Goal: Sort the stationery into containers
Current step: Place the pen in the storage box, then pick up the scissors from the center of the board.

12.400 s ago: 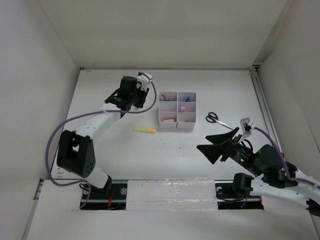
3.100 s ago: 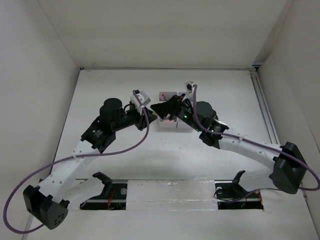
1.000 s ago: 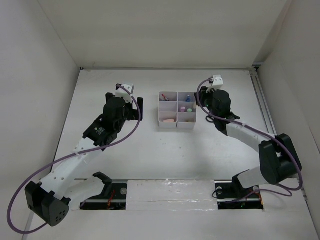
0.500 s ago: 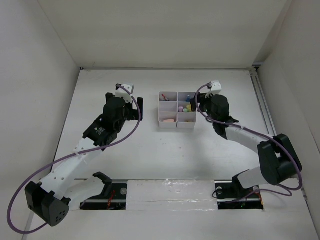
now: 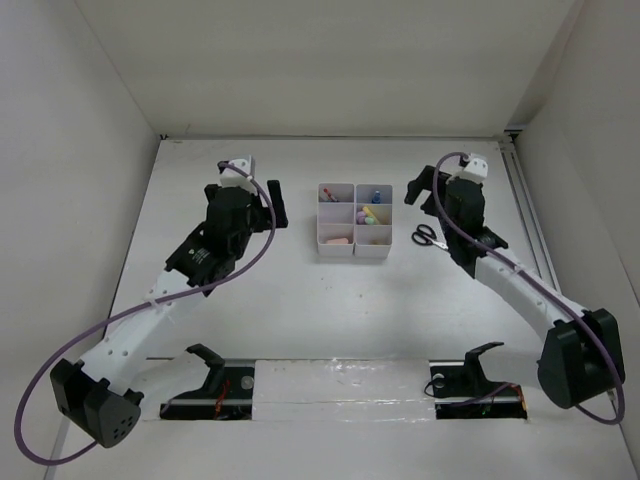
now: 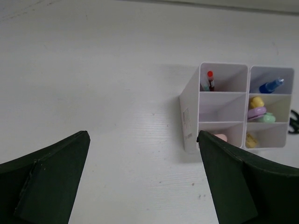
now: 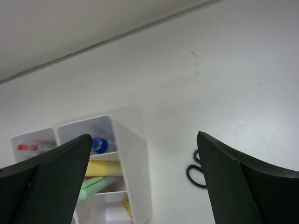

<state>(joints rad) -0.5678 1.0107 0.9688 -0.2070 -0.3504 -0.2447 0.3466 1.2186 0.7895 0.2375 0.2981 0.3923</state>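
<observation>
Both claws are wide apart and empty: left claw (image 6: 142, 135) is parked left of the tray (image 5: 370, 252), and right claw (image 7: 144, 135) hangs to the tray's right.

The only item I can see outside the tray is the scissors (image 5: 425, 235). They lie flat on the desk (image 5: 300, 300), near the tray's right wall but not touching it. The handles show; the blades are partly hidden under the right arm. The red pen (image 6: 210, 79), blue piece (image 6: 271, 86) and highlighters (image 6: 256, 101) are already in compartments.

So the step looks like a right-claw pick of the scissors. Suggestions:
- Drop straight down and keep the claw fully apart until the tips reach desk level. The scissors are thin and flat, so a high close will probably skate over them.
- Grip across the narrow neck by the pivot, not across both handle loops, which can splay.
- Line the wrist up so the jaws close square across the scissors. Check this in the wrist view, since only the handles show there.
- Approach from the side away from the tray, because the inner finger could nudge the wall.
- The middle-left cell looks bare. Put the scissors in blades first; I'd expect them to lean.
</observation>
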